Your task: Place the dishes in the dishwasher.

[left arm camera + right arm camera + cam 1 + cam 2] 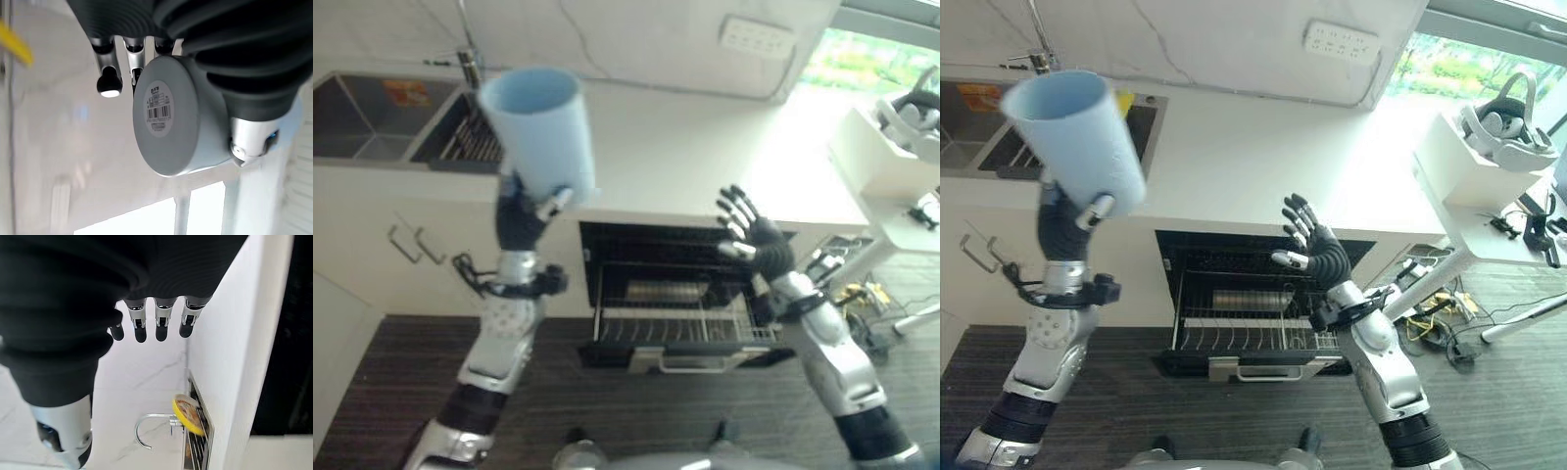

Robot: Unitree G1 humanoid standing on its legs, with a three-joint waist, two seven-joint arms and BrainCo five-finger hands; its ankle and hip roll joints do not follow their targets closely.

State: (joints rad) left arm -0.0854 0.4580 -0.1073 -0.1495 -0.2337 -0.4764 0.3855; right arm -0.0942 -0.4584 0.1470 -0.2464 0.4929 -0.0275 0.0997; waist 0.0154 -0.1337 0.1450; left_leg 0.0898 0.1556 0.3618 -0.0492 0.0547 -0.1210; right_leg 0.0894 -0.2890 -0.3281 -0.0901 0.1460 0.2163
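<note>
**Cup raised to the left of the open dishwasher**

Nearest, dark floor in front of the open dishwasher (1253, 294), wire rack (1258, 338) pulled out past the counter (1263, 166) edge. Above the rack, right hand (1317, 253) raised, fingers spread and straight, holding nothing, open room around it. To the left, left hand (1067, 227) curled round the base of a pale blue cup (1077, 132), held high, mouth tilted upward. Farther back, sink (979, 132) and faucet (1038, 39) against the wall.
</note>
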